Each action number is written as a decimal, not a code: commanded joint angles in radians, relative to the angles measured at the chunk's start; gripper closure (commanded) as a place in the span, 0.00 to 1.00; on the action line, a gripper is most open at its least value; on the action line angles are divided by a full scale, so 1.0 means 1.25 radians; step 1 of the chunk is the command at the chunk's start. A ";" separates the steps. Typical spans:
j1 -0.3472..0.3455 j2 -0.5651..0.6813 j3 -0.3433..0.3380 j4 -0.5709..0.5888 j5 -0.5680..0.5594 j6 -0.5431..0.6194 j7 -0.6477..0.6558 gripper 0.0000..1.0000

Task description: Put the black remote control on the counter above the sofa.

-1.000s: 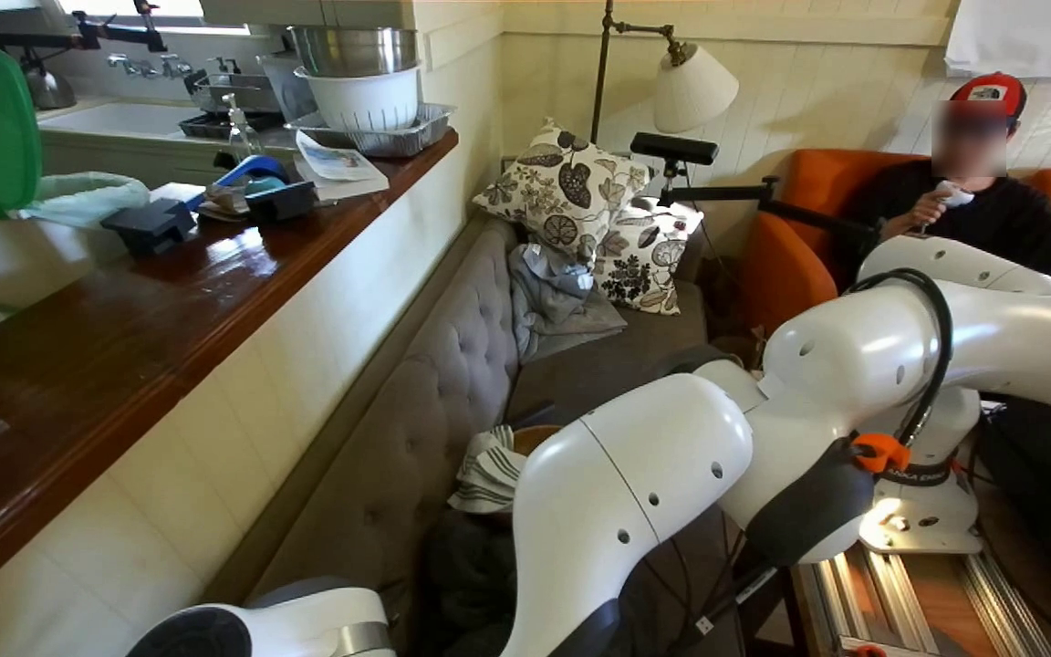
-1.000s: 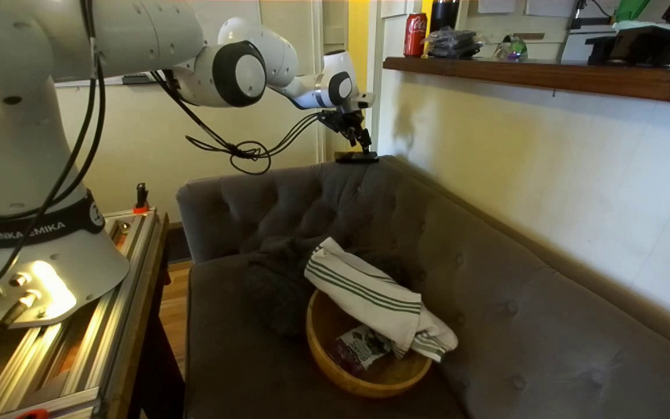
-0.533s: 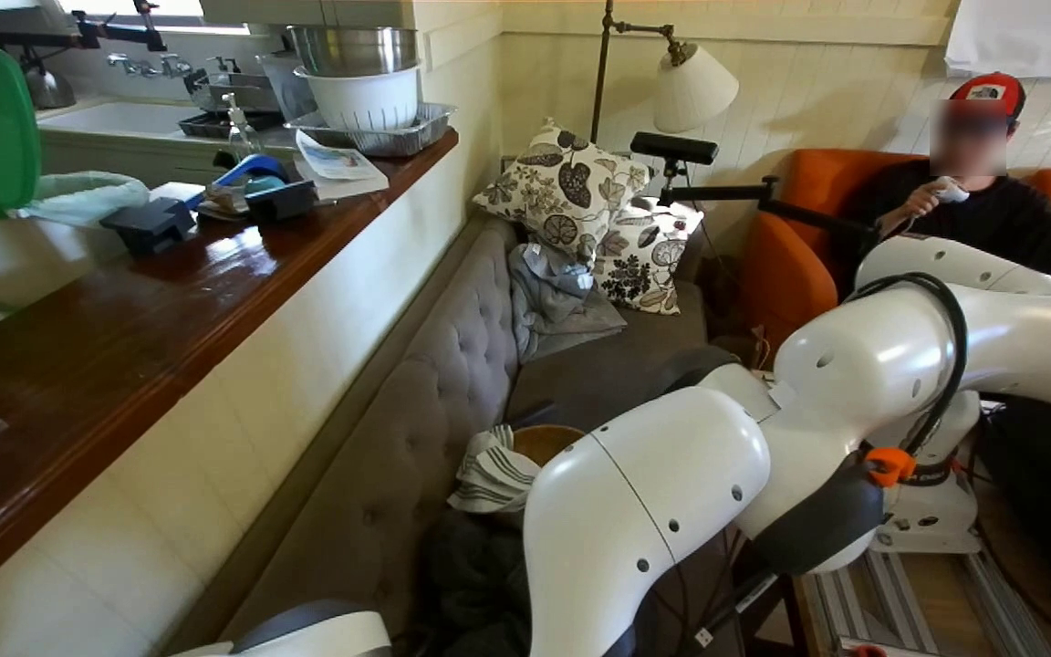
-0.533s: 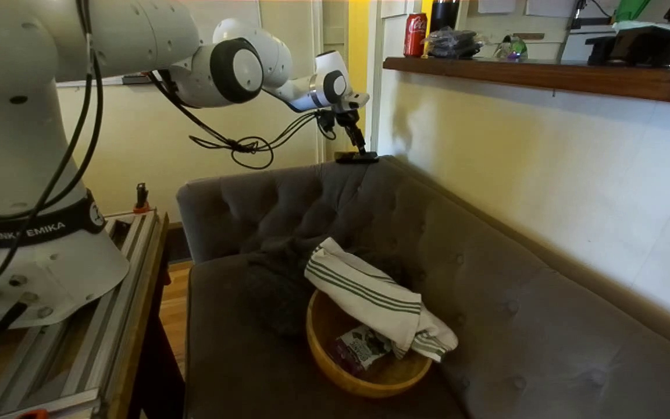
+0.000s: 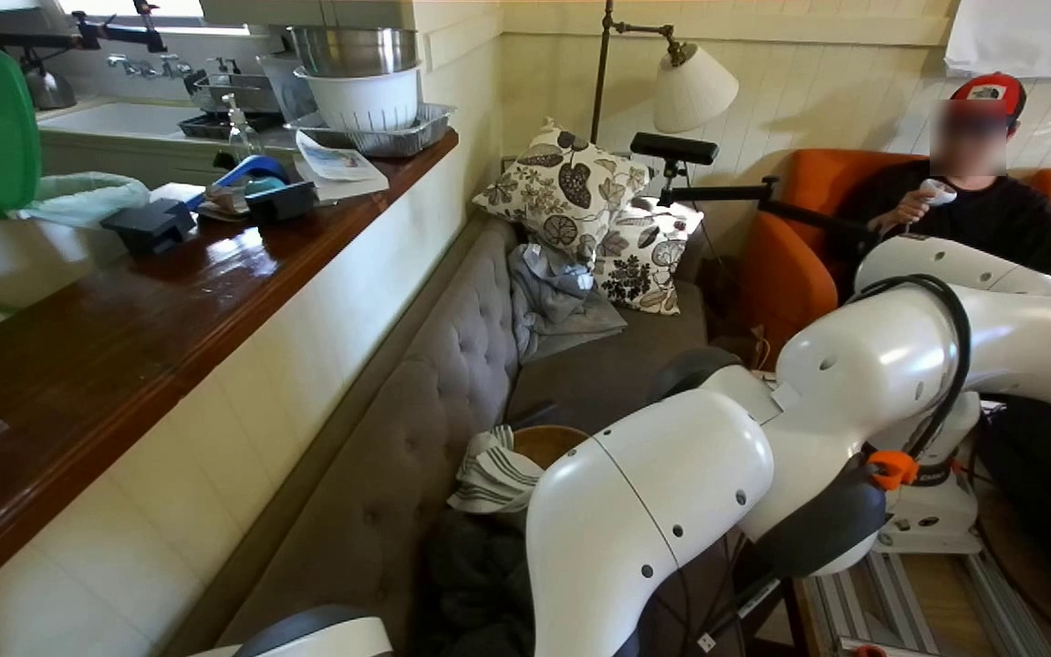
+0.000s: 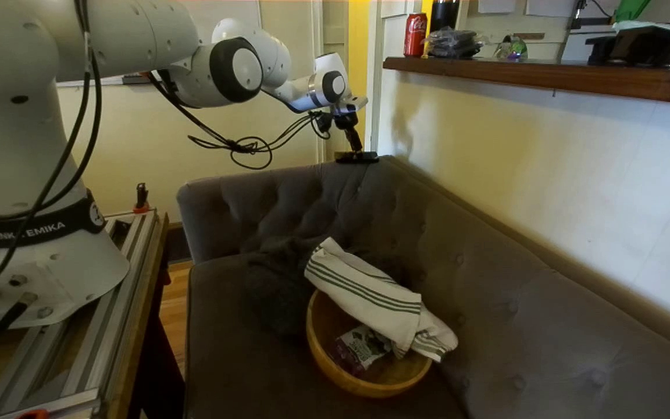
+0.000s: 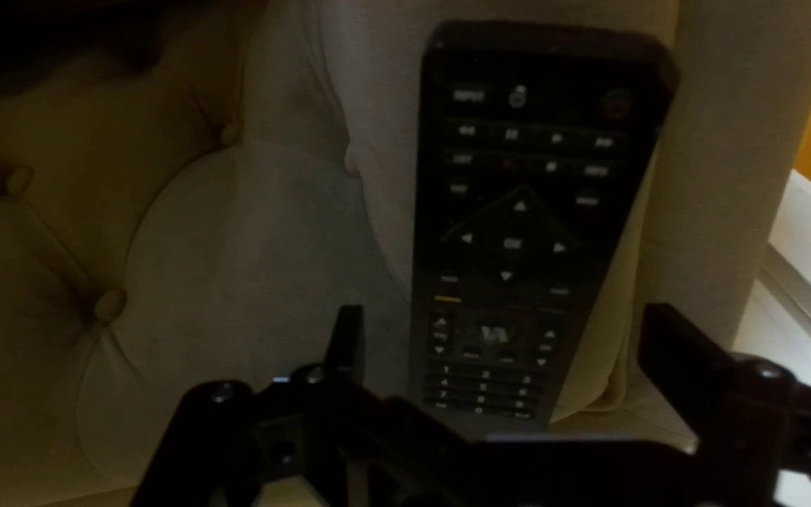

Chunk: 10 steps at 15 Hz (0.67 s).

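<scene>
Although the fingers (image 7: 347,345) straddle the number-pad end of the black remote control (image 7: 518,225) in the wrist view, they stand wide apart, with visible space between each one and the casing. Whether they touch the surface beneath cannot be told.

The black remote control lies, buttons facing up, on the top edge of the sofa (image 6: 480,273), near the corner beside the wall (image 6: 544,174). The counter (image 6: 544,77) runs along this wall, above the sofa and well apart from the remote.

In an exterior view, the counter carries a red can (image 6: 415,36) beside a dark bundle (image 6: 453,43) in clear plastic. In an exterior view, a white colander (image 5: 366,99) sits in a foil tray (image 5: 427,128) at the counter's end, with a metal bowl (image 5: 357,53) on top.

On the sofa seat, a wooden bowl (image 6: 344,381) contains a printed packet (image 6: 364,347). A striped towel (image 6: 364,291) lies across the rim; dark cloth (image 6: 280,291) lies just beside the bowl. Patterned cushions (image 5: 553,178) lean at the far end. A person (image 5: 991,214) wearing a red cap (image 5: 991,89) sits in an orange armchair (image 5: 785,274).
</scene>
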 commanded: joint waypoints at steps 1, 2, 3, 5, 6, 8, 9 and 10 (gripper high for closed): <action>-0.007 0.000 0.027 -0.003 -0.009 0.021 -0.014 0.00; -0.007 0.000 0.029 -0.004 -0.009 0.023 -0.014 0.00; -0.008 0.000 0.029 -0.011 -0.012 0.051 -0.016 0.00; -0.004 0.001 0.027 -0.022 -0.017 0.102 -0.018 0.00; -0.002 0.001 0.024 -0.024 -0.018 0.114 -0.016 0.00; 0.005 0.001 0.012 -0.036 -0.006 0.135 -0.013 0.00; 0.006 0.001 0.012 -0.040 -0.004 0.141 -0.009 0.00; 0.003 0.002 0.011 -0.034 -0.005 0.141 -0.018 0.00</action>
